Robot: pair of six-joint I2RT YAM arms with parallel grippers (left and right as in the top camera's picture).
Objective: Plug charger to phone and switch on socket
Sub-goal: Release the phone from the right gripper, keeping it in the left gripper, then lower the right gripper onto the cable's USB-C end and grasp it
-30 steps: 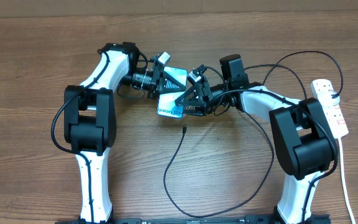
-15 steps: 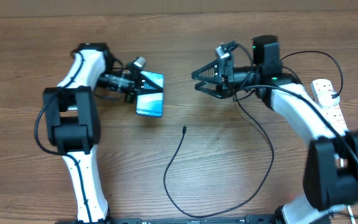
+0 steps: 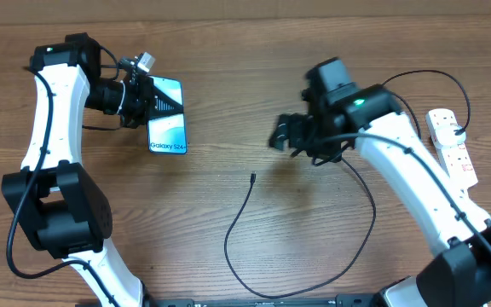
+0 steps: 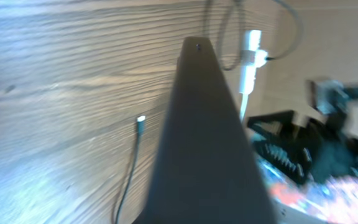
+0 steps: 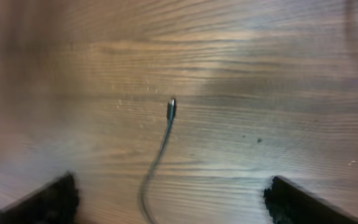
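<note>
My left pincer (image 3: 143,101) is clamped on the phone (image 3: 169,119), its teal screen lit with "Galaxy" lettering, well left of the black charger tip (image 3: 252,177). My right pincer (image 3: 285,135) hangs spread wide near that tip, to its right. The white socket (image 3: 454,147) lies far right of it on the wood-grain worktop (image 3: 314,256).
</note>
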